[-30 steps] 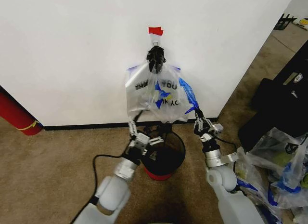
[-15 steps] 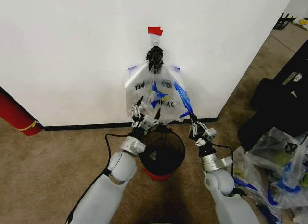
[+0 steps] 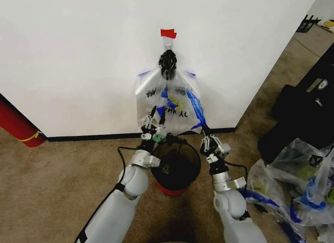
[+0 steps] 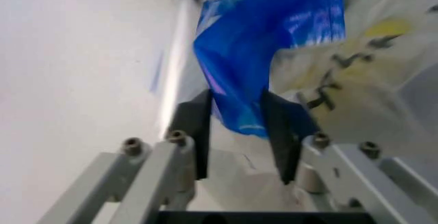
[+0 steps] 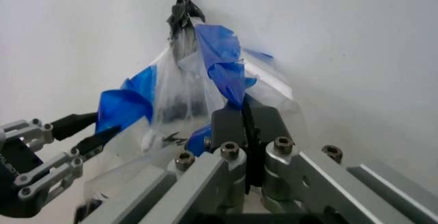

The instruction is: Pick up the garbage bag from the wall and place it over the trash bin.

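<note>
**Both hands at the bag on the wall**

Nearest the robot lies tan carpet (image 3: 62, 180), worn and mottled, running right up to the wall. On it stands the bin (image 3: 177, 167), black mesh with a red base, between the two arms and just before the baseboard (image 3: 88, 136).

The left hand (image 3: 155, 115) is raised above the bin's rim at the bag's lower edge. In its wrist view the fingers (image 4: 195, 126) stand apart, with a blue fold of the bag (image 4: 274, 55) hanging between them; whether the pads touch the plastic I cannot tell. The right hand (image 3: 203, 132) is up at the bag's lower right corner. In its wrist view the fingers (image 5: 229, 126) are pressed together, and a blue strip of plastic runs down into them, so it is closed on the bag.

The bag (image 3: 167, 99) hangs flat against the wall (image 3: 78, 55), gathered at the top into a dark knot (image 3: 167, 61) just under a red tape strip (image 3: 168, 33). Its bottom hangs just above the bin.

To the right, on the carpet, lie clear bags (image 3: 302, 180) with green and blue contents, beside black cases (image 3: 308, 107). At far left a red cylinder (image 3: 18, 125) with a yellow band leans near the wall.
</note>
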Available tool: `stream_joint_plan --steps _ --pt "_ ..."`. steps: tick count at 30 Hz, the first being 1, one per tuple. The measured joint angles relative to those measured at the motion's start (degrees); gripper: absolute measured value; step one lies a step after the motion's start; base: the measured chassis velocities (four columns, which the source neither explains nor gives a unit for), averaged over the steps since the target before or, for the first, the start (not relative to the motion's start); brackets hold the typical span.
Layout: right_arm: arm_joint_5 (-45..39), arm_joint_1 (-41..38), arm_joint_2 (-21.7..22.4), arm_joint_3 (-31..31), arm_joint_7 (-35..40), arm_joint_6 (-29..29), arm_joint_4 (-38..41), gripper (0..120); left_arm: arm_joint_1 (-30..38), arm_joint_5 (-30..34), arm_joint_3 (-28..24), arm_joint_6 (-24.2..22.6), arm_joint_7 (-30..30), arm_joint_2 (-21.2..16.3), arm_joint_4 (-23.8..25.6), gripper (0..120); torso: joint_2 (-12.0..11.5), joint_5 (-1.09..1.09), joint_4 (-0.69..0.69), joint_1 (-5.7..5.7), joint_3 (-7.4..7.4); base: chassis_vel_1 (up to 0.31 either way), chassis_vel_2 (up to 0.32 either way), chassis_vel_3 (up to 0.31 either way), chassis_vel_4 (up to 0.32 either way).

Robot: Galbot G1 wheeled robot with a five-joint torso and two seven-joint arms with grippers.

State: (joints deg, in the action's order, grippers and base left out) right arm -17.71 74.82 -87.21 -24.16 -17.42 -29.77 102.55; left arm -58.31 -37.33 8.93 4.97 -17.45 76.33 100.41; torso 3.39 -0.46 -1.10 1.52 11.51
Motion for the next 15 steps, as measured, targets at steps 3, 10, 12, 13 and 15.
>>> stream_joint_plan --steps 3,10,12,13,15 --pt "0.46 1.93 0.0 -0.6 -0.01 -0.14 1.96 0 -0.21 0.76 -0.2 0.02 -0.09 -0.16 0.6 14 0.0 0.0 0.0 0.0 0.0 0.0 0.0 0.0 0.0" --pt "-0.65 3.26 1.77 -2.28 1.04 -0.39 3.85 0 -5.46 7.78 -1.44 0.3 0.45 0.54 6.67 0 0.0 0.02 0.0 0.0 -0.01 0.0 0.0 0.0 0.0" --pt "-0.88 3.29 1.76 -2.64 1.51 -0.59 3.84 0 -8.64 12.22 -1.44 0.22 -0.07 0.42 9.02 0 0.0 0.0 0.0 0.0 0.0 0.0 0.0 0.0 0.0" --pt "-0.88 3.36 1.67 -2.87 1.67 -0.75 3.83 0 -10.43 14.47 -1.34 0.21 -0.54 0.32 10.19 0 0.01 0.0 0.0 0.0 -0.01 0.0 0.0 0.0 0.0" --pt "-0.68 3.7 1.4 -3.15 1.8 -0.96 3.82 0 -12.19 16.41 -1.11 0.32 -1.1 0.21 11.2 0 0.0 0.0 0.01 0.0 0.0 0.0 0.0 0.0 0.0"
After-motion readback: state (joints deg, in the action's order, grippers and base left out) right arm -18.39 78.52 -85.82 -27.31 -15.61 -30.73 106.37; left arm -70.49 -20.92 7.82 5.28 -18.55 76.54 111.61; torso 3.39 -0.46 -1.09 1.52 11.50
